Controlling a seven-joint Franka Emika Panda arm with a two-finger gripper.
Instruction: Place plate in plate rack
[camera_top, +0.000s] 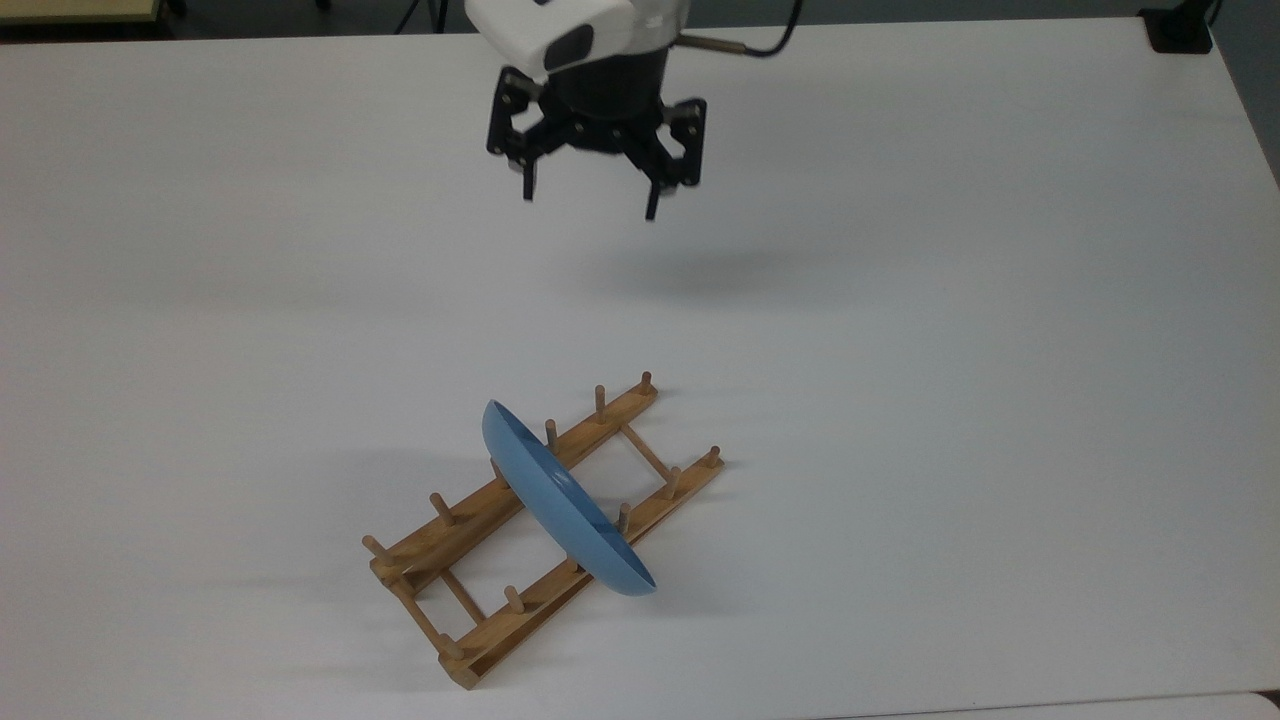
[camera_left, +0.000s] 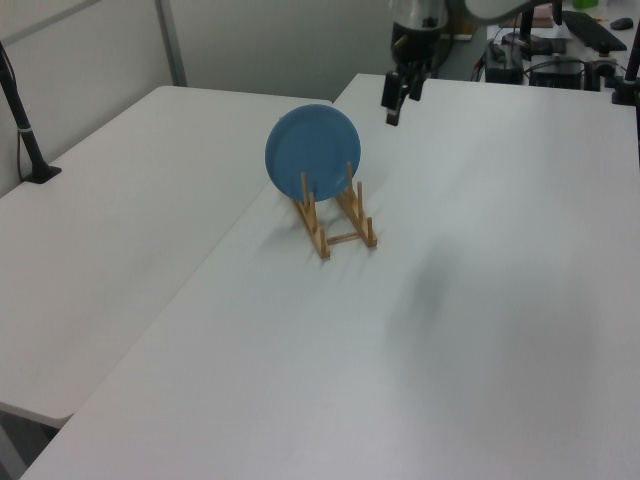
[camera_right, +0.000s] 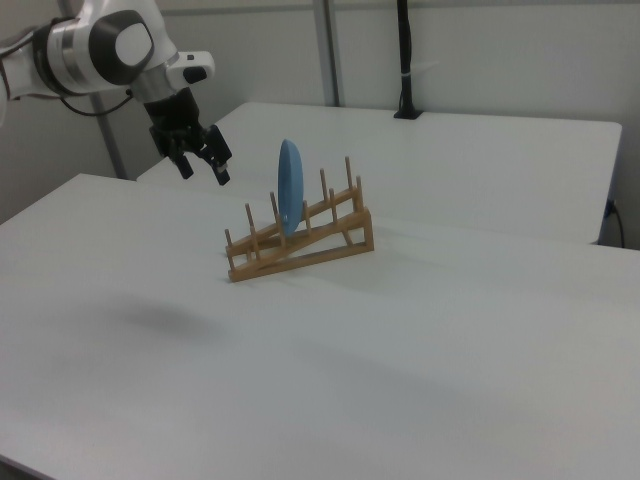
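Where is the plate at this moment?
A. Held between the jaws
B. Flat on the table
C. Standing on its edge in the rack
C: the plate stands upright between the pegs of the rack, while the gripper hangs open, apart from it.

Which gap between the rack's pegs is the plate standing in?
The plate stands on edge in the rack in the third gap from the end nearest the open gripper; top view shows three peg pairs beyond it toward the gripper.

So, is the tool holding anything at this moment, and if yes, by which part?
Nothing is held. The tool is open and empty, up above the table, apart from the plate, which stands on edge between the pegs of the rack.
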